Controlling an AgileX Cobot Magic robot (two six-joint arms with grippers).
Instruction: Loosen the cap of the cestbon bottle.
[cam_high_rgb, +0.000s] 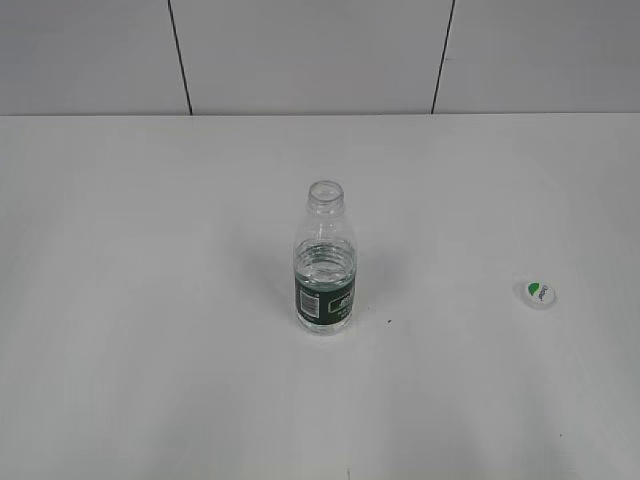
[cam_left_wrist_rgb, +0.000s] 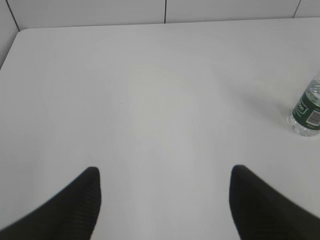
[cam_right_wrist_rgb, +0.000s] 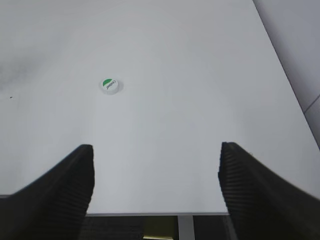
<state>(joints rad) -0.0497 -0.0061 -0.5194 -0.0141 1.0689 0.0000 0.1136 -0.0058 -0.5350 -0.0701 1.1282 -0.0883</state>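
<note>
The cestbon bottle (cam_high_rgb: 324, 260) stands upright in the middle of the white table, clear with a dark green label, and its neck is open with no cap on it. Its lower part also shows at the right edge of the left wrist view (cam_left_wrist_rgb: 307, 111). The cap (cam_high_rgb: 537, 293), white with a green mark, lies on the table to the bottle's right, apart from it; it also shows in the right wrist view (cam_right_wrist_rgb: 110, 85). My left gripper (cam_left_wrist_rgb: 162, 172) is open and empty, far left of the bottle. My right gripper (cam_right_wrist_rgb: 156, 150) is open and empty, well short of the cap. Neither arm shows in the exterior view.
The white table (cam_high_rgb: 150, 300) runs back to a white panelled wall (cam_high_rgb: 300, 50). The table's near edge (cam_right_wrist_rgb: 155, 213) shows under my right gripper, with a dark gap and a leg below it. The table's right edge (cam_right_wrist_rgb: 280, 65) is close by.
</note>
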